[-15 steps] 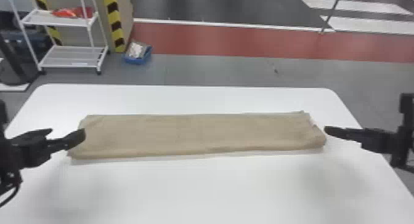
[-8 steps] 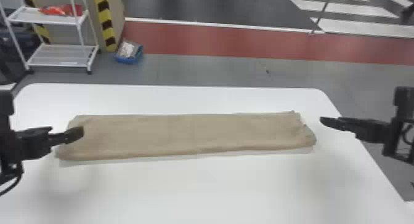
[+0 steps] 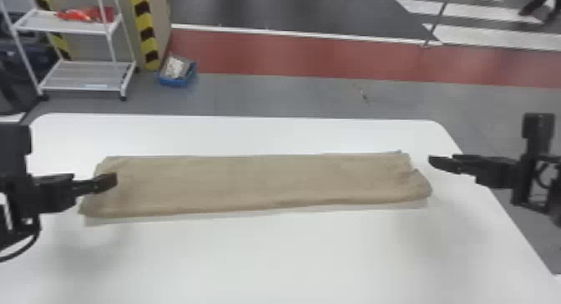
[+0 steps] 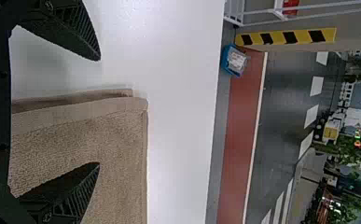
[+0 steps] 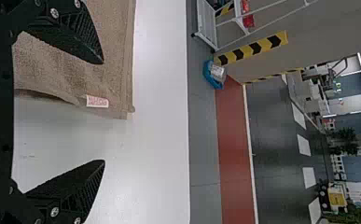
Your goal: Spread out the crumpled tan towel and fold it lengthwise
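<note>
In the head view my left gripper (image 3: pixel 106 183) is over the left end of the tan towel (image 3: pixel 259 182), which lies as a long flat strip across the table. My right gripper (image 3: pixel 436 162) is just beyond the towel's right end. The left wrist view has my left gripper (image 4: pixel 99 112) open, its fingers apart on either side of the towel's (image 4: pixel 117 149) end edge, holding nothing. Likewise open, in the right wrist view, my right gripper (image 5: pixel 104 112) has the towel's (image 5: pixel 113 60) labelled corner between its spread fingers, ungripped.
The white table (image 3: pixel 267 257) extends in front of and behind the towel. On the floor past its far edge are a white wheeled rack (image 3: pixel 83 75) and a blue bin (image 3: pixel 177 79).
The head view has shifted slightly, with table and towel sitting a little farther left in it. Both grippers stay near the towel's ends, and the towel keeps its strip shape.
</note>
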### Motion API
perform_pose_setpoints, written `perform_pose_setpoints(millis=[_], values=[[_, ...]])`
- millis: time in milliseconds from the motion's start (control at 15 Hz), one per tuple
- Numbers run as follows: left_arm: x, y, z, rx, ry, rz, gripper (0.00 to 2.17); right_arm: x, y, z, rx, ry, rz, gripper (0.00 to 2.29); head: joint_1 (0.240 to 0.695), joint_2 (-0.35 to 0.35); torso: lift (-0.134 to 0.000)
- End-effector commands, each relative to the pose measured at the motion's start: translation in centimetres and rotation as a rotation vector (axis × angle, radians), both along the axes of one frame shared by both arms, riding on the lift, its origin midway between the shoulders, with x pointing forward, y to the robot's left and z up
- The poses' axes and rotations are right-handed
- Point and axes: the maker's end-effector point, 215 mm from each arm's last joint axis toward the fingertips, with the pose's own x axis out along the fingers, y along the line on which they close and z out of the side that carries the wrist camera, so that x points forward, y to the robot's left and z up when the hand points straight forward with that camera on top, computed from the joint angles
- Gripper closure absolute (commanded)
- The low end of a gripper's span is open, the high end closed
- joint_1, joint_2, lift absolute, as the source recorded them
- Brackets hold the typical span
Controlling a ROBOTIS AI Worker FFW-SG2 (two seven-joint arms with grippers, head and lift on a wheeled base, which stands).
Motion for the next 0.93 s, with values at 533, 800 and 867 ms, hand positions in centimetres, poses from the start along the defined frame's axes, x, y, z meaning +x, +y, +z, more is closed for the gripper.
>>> perform_pose_setpoints(millis=[533,800,867], values=[[0.81,-0.76,-0.23,0.008,0.001,-0.014,0.08,-0.06,1.47,-1.64,-0.006,0.009,0.017,0.15,0.695,-0.131,-0.124],[0.86,-0.70,-0.28,0.021,0.001,-0.015,0.08,0.18,1.42,-1.41,-0.005,0.004,0.016,0.15,0.695,-0.134,-0.124],[0.85,-0.63,-0.29,0.024,0.002,-0.015,0.08,0.28,1.41,-1.31,-0.005,-0.001,0.016,0.15,0.695,-0.133,-0.124]])
